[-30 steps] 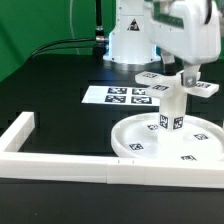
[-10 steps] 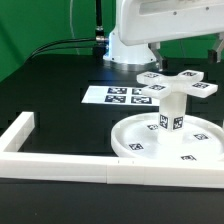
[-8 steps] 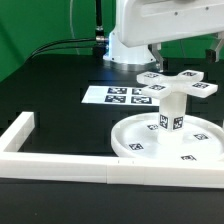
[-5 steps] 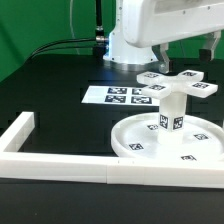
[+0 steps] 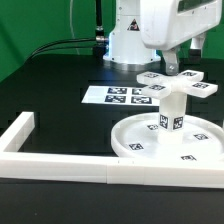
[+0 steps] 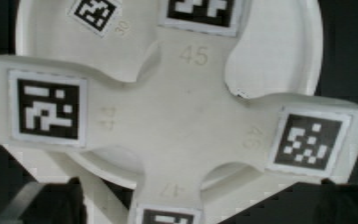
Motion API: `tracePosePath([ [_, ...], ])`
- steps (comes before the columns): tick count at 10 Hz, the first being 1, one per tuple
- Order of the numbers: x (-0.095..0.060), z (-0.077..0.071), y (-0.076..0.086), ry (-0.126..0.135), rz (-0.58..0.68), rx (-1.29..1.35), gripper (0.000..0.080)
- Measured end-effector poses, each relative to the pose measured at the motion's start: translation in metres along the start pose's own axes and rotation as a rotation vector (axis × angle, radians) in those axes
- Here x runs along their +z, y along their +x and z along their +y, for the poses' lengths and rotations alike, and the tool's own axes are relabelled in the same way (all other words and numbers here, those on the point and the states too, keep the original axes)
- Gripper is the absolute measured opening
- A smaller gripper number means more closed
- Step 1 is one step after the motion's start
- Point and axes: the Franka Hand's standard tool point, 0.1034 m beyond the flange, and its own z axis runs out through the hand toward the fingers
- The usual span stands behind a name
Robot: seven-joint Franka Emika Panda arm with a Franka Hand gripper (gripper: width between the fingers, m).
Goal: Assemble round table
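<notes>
The large rimmed round disc [image 5: 168,143] lies flat on the table at the exterior view's right. The short cylinder leg [image 5: 170,110] stands upright at its middle. The cross-shaped piece [image 5: 178,84] sits on top of the leg, tags up. My gripper [image 5: 173,62] hangs just above the cross's far side, open and holding nothing. In the wrist view the cross [image 6: 176,110] fills the picture with the disc [image 6: 158,30] behind it, and one arm of the cross lies between my fingers [image 6: 92,196].
The marker board [image 5: 118,96] lies flat behind the disc, near the robot base [image 5: 125,40]. A long white square-bar frame [image 5: 60,165] runs along the front and turns back at the exterior view's left [image 5: 16,134].
Three seconds ago the gripper was down at the cross piece. It then rose off it. Since half a second ago the hand has turned over the cross, at about the same height. The parts have not moved.
</notes>
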Motion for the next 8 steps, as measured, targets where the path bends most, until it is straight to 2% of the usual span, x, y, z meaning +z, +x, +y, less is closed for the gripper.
tracePosePath([
  [1, 0.002, -0.001, 0.002, -0.02, -0.008, -0.141, 0.0649],
  [3, 0.004, -0.001, 0.001, -0.03, -0.033, -0.335, 0.0649],
  [8, 0.009, 0.002, -0.008, -0.023, -0.066, -0.616, 0.0649],
])
